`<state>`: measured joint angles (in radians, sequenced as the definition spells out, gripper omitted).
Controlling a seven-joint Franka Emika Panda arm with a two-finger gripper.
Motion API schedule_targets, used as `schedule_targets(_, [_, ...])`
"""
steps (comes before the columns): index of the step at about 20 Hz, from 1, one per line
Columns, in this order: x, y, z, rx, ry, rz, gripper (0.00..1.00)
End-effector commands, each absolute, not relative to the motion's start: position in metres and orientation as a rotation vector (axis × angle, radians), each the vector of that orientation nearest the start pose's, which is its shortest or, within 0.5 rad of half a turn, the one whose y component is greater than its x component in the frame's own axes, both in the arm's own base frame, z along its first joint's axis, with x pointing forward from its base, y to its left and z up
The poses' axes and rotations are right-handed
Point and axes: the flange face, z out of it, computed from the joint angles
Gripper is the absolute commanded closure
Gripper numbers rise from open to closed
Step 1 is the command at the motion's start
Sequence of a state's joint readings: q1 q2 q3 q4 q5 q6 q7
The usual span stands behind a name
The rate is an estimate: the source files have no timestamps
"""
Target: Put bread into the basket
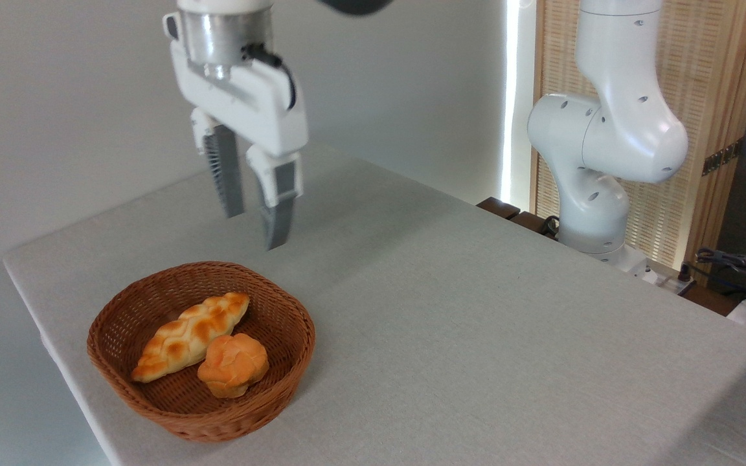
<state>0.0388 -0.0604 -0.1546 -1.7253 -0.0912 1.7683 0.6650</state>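
With loaf (190, 336) lying in basket (128, 310), touching bun (233, 364), your task looks done. Risk, judged: lowering gripper (255, 223) straight down could clip far rim, tipping basket. Fingers (226, 175) fully open, holding nothing. Loaf sits below them, toward camera, well apart.

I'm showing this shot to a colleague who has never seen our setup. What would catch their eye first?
Probably the brown wicker basket near the table's front left corner, with a long braided loaf lying inside it and a small round orange bun touching the loaf's right side. Next would be the gripper hanging above the basket's far rim, its fingers apart and holding nothing. The white arm's base stands at the table's far right edge.
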Motion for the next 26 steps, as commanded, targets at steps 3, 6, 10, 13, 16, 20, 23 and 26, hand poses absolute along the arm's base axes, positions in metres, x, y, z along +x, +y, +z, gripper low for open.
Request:
schedule_targets(3, [0.543,-0.063,0.609,-2.907,1.198,-0.081,0.0])
schedule_targets(6, [0.548,-0.037,0.622,-2.933,1.135,-0.129,0.0])
schedule_targets(10, [0.551,-0.025,0.625,-2.952,1.101,-0.141,0.0])
schedule_targets(13, [0.553,-0.029,0.622,-2.945,1.104,-0.125,0.0])
schedule_targets(16, [0.551,-0.028,0.62,-2.947,1.108,-0.098,0.0])
schedule_targets(20, [0.551,-0.028,0.619,-2.95,1.102,-0.088,0.0])
schedule_targets(23, [0.549,-0.026,0.617,-2.955,1.107,-0.056,0.0])
schedule_targets(26, [0.55,-0.025,0.616,-2.954,1.111,-0.051,0.0])
